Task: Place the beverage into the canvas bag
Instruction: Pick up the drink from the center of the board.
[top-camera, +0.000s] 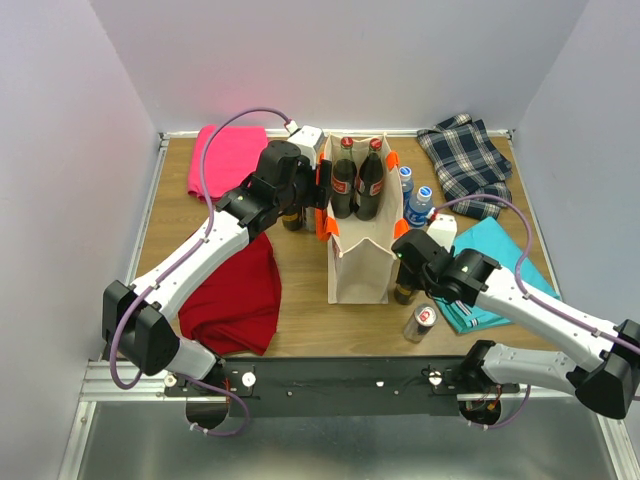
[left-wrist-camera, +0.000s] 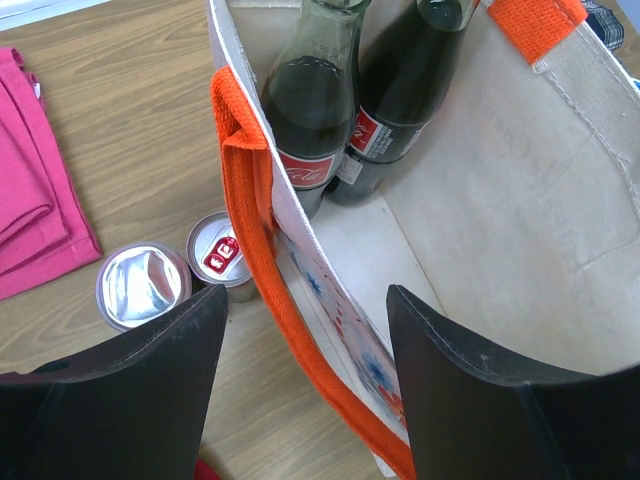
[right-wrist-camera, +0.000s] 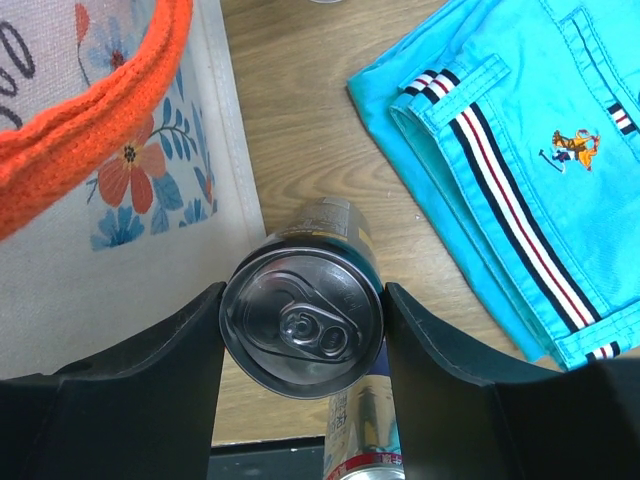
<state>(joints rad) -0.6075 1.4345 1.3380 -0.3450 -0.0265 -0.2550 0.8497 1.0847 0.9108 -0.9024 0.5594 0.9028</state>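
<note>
While the dark can (right-wrist-camera: 302, 335) stands on the wooden table (top-camera: 303, 305) just beside the right wall of the canvas bag (top-camera: 360, 270), the right gripper (right-wrist-camera: 303, 289) flanks it, a finger at either side; whether it clamps, I cannot tell; a silver can (top-camera: 421, 322) crowds the near side; the left gripper (left-wrist-camera: 305, 300) straddles the bag's left rim, jaws apart, holding nothing; two cola bottles (top-camera: 357, 180) fill the far end, the near half open; grey walls (top-camera: 60, 150) close three sides.
</note>
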